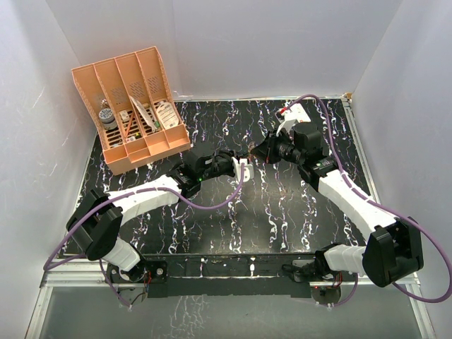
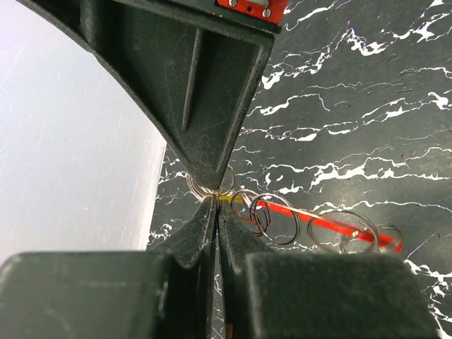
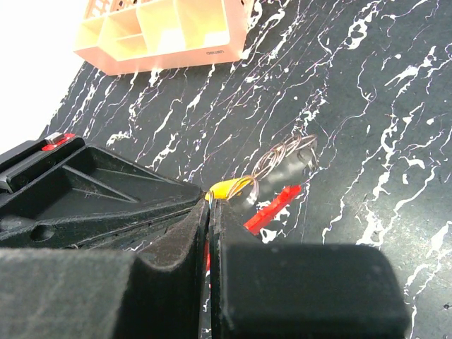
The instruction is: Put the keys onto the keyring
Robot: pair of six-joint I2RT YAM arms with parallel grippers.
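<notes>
Above the middle of the black marbled table, my left gripper and right gripper meet tip to tip. The left gripper is shut, pinching a small yellow piece where thin wire rings gather. The right gripper is shut too, with a thin silvery edge in its tips right beside the yellow piece. The red keyring runs away from the tips with wire rings strung along it. From the right wrist, the keyring and rings hang over the table. The keys' blades do not show clearly.
An orange divided organizer holding small items stands at the back left, and its front edge shows from the right wrist. White walls close in the table on three sides. Purple cables trail along both arms.
</notes>
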